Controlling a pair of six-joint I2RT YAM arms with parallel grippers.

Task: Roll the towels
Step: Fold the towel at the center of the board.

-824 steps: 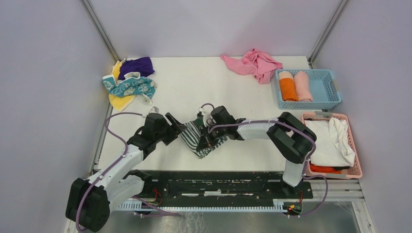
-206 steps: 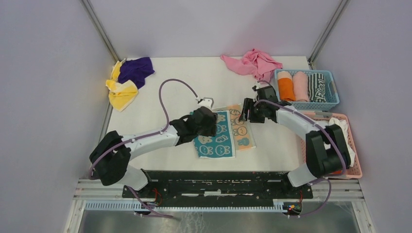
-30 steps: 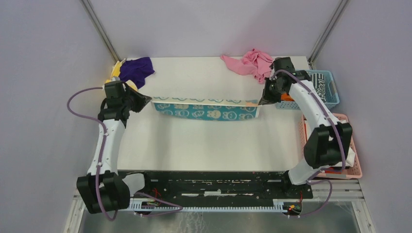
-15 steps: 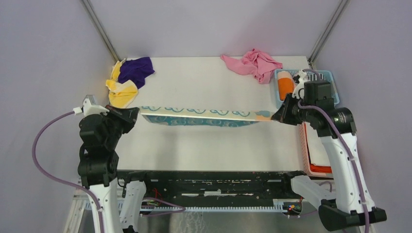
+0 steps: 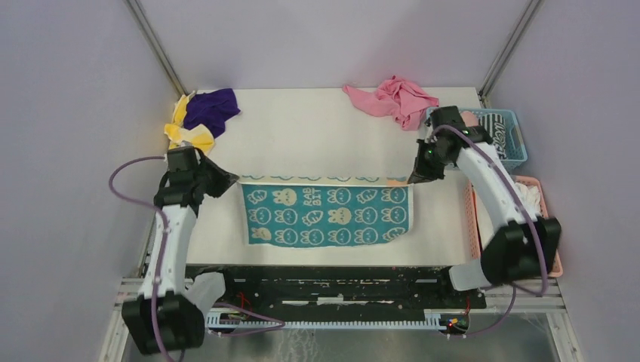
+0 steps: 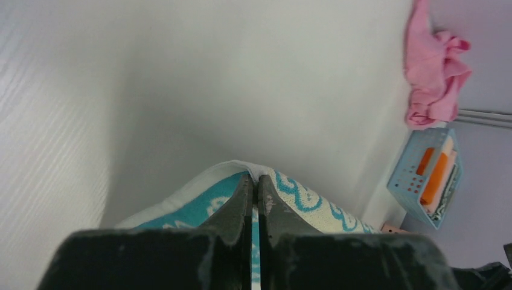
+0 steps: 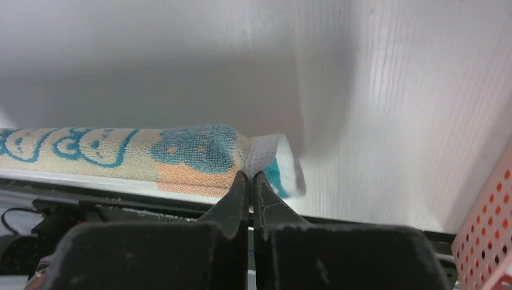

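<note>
Teal towel (image 5: 327, 219) now spread face-up, "RAB BIT" legible

Soft, even light comes down from overhead, and the white table (image 5: 317, 128) looks bright with no glare. In the wrist views a broad, fuzzy grey shadow spreads just beyond the teal towel (image 6: 302, 193). The dark fingers (image 6: 241, 205) nearest the lens are dim and slightly blurred.

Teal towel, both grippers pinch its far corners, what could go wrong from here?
Each pinch takes only the very edge of the teal towel, so the left gripper or right gripper could lose its corner and the cloth land crooked. Its near edge lies close to the front edge of the table and might slip over it.
</note>
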